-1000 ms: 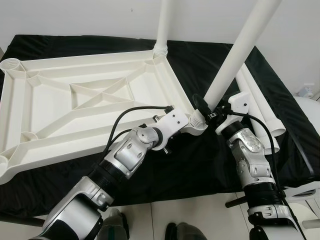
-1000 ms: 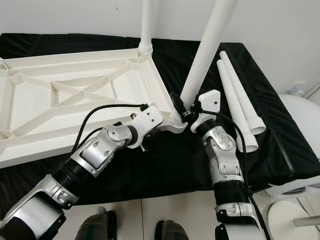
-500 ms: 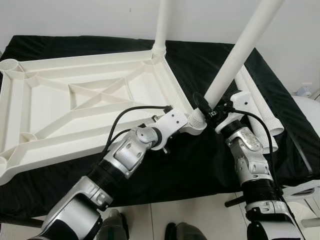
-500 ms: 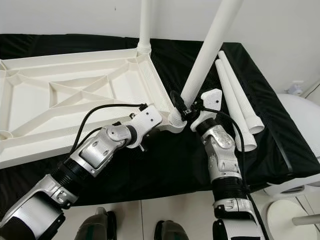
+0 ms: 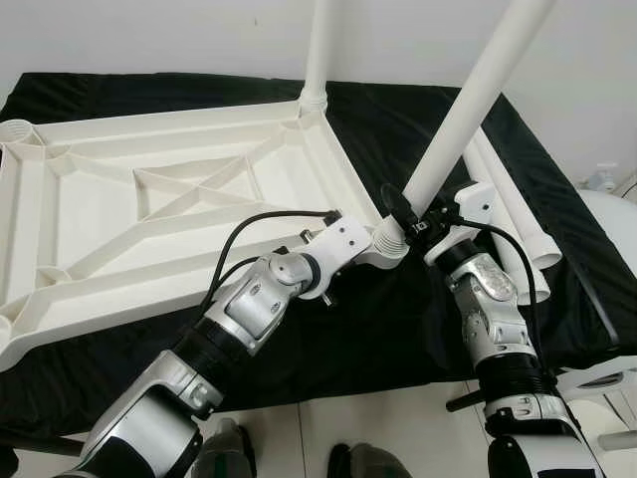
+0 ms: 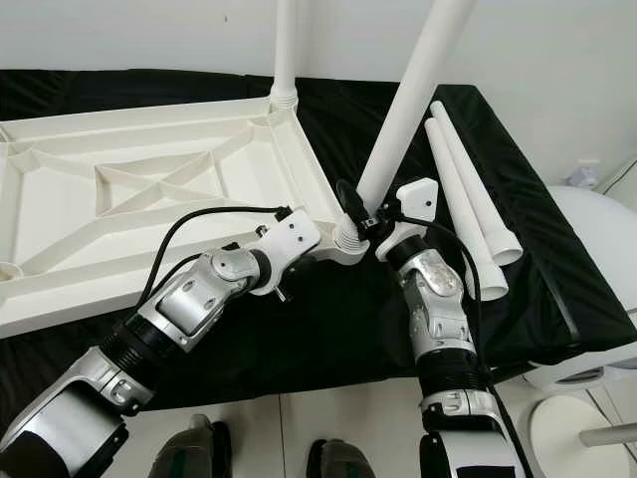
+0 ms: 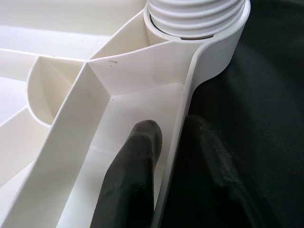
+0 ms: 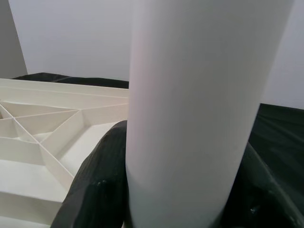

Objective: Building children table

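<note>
Your table top (image 5: 169,214) lies upside down, ribs up, on the black cloth (image 5: 398,329). Its near right corner socket (image 7: 197,28) sits right between your two pincers.

Right pincer (image 5: 416,221) is pinching the white leg (image 5: 468,110) just above its threaded end. One finger (image 8: 95,190) shows on each side of the tube in the wrist view. The leg tilts up and to the right, away from the pincer. Its ribbed end sits at the corner socket; I can't tell how far in it is.

Left pincer (image 7: 166,156) is clamped on the table top's rim wall (image 7: 183,118) just short of that socket, one finger (image 7: 135,161) inside the tray and the other outside on the cloth.

A second leg (image 5: 318,50) stands upright in the far right corner, well beyond both pincers. Two spare legs (image 6: 468,189) lie on the cloth just beyond the right pincer, close to the tilted leg's side. The cloth's right edge is near them, so there's little room on that side. Open cloth lies on your side of both pincers, up to the front edge.

Versus a second ago: both grips unchanged, leg tilt about the same, and the right wrist has rotated slightly. The whole view has shifted a bit, which is camera motion.
</note>
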You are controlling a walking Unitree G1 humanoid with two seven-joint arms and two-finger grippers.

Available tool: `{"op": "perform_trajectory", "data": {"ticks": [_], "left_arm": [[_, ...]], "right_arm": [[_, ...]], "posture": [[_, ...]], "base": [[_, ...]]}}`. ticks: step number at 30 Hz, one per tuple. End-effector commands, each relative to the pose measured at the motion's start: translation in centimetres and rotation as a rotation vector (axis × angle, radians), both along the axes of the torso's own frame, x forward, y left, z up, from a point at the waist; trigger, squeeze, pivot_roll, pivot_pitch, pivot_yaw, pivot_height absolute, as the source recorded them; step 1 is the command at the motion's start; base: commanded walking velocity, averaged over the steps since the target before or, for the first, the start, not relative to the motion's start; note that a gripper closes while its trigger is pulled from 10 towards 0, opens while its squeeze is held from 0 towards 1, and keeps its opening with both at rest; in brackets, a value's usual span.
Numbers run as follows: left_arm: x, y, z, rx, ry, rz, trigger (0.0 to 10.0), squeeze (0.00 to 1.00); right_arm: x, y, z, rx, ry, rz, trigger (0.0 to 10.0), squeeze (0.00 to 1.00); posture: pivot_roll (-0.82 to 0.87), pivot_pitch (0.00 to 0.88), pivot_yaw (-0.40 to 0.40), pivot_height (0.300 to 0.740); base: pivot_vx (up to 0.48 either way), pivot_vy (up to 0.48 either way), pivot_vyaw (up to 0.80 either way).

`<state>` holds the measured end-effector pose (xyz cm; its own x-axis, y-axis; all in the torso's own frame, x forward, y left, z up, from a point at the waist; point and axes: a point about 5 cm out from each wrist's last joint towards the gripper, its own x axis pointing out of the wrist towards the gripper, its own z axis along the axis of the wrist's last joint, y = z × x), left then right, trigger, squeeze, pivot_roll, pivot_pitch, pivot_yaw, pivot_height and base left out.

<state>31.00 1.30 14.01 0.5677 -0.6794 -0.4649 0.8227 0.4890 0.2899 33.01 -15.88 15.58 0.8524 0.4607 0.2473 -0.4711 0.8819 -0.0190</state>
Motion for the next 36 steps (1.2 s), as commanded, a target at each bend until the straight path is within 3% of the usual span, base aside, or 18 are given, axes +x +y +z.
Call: {"op": "perform_trajectory", "data": {"ticks": [1, 18, 23, 36], "left_arm": [[-0.8, -1.9, 2.8, -0.042, -0.057, -0.173, 10.0, 0.0], [-1.1, -2.3, 2.8, -0.044, -0.058, -0.186, 10.0, 0.0], [-1.1, -2.2, 2.8, -0.046, -0.058, -0.184, 10.0, 0.0], [-1.2, -2.2, 3.0, -0.052, -0.057, -0.18, 10.0, 0.0]], "right_arm": [[-0.7, 0.2, -4.6, -0.066, 0.226, -0.028, 10.0, 0.0], [0.2, 1.0, -2.8, -0.126, 0.213, -0.011, 10.0, 0.0], [-0.1, 0.8, -3.7, -0.112, 0.249, -0.015, 10.0, 0.0], [-2.0, 0.1, -4.5, -0.05, 0.203, -0.03, 10.0, 0.0]], "posture": [[-0.01, 0.08, -0.048, 0.74], [-0.01, 0.072, -0.046, 0.74], [-0.01, 0.067, -0.051, 0.74], [-0.01, 0.085, -0.05, 0.74]], "base": [[0.0, 0.0, 0.0], [0.0, 0.0, 0.0], [0.0, 0.0, 0.0], [0.0, 0.0, 0.0]]}}
